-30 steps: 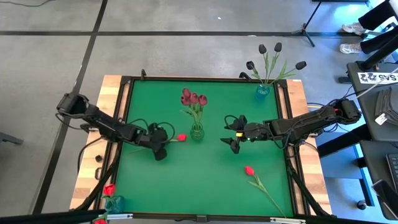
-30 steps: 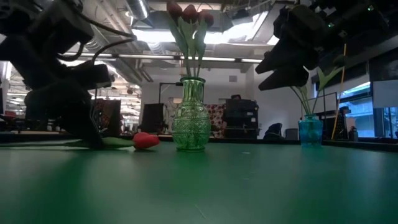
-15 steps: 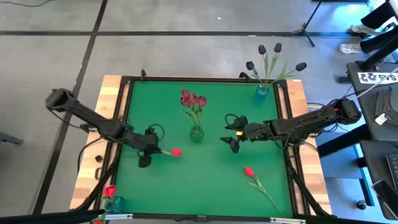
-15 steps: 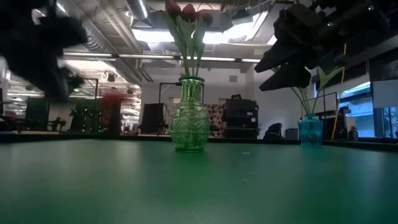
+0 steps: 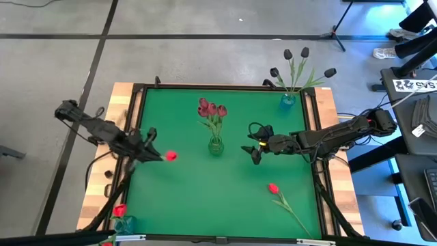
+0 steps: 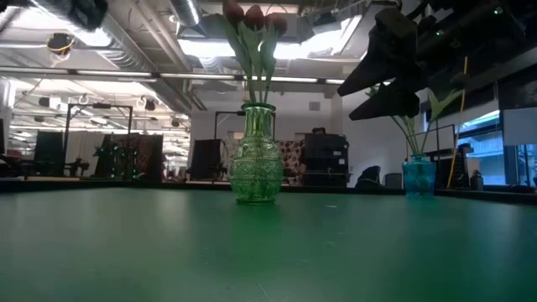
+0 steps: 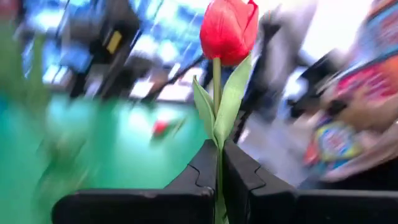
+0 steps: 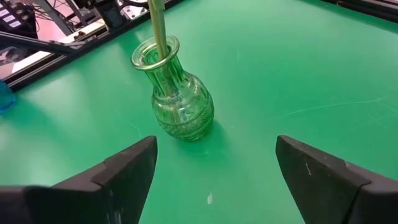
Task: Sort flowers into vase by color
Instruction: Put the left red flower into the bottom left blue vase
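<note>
Our left gripper (image 7: 219, 163) pinches a red tulip (image 7: 226, 30) about midway along its stem above the table's left side, so the flower could swing or slip; our right gripper (image 8: 214, 163) waits wide open by the green vase (image 8: 178, 96).

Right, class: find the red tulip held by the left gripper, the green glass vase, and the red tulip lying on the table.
held red tulip (image 7: 227, 30), left wrist view, on its flower head.
green glass vase (image 8: 182, 104), right wrist view, on its ribbed belly.
loose red tulip (image 5: 274, 188), high view, on its flower head.

Flat green surface (image 5: 205, 198) carrying three vases: ribbed green glass (image 5: 216, 145), blue glass (image 5: 288, 100), another blue (image 5: 123, 223), plus one loose red tulip (image 5: 274, 188)
</note>
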`<state>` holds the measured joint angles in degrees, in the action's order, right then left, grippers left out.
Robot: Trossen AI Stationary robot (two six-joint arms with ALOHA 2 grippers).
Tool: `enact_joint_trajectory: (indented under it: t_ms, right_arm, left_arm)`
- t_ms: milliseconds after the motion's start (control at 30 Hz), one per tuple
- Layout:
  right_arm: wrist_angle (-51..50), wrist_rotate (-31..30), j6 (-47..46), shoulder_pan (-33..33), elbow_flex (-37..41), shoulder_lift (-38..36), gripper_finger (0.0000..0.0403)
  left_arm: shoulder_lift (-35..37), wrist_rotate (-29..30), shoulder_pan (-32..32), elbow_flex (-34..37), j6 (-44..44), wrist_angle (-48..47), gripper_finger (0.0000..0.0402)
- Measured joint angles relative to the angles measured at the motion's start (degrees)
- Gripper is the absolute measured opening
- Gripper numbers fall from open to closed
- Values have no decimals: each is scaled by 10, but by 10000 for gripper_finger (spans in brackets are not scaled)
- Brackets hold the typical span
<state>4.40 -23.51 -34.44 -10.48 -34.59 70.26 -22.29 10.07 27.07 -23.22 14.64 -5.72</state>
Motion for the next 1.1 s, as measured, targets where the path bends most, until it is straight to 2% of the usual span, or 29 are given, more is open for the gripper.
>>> enact_joint_trajectory:
  t_ms: [167,267,433,633,833,933,1100]
  right_arm:
    - [-2,-9,-2,0,0,0,328]
    - [-9,-25,-27,0,0,0,328]
    - [-30,-44,-80,0,0,0,328]
    - [-47,-76,-156,0,0,0,328]
    - [-46,-111,-195,0,0,1,328]
    - [-46,-127,-202,0,0,1,328]
    - [-45,-149,-223,0,0,1,328]
  left_arm:
    - [43,-40,17,0,-15,181,2]
    - [63,-79,24,-2,18,264,2]
    - [81,-114,43,-2,60,313,3]
    - [80,-172,94,-1,102,425,4]
    - [66,-239,172,54,104,502,5]
    - [39,-237,215,92,103,579,6]
    - [-6,-181,270,130,76,673,5]
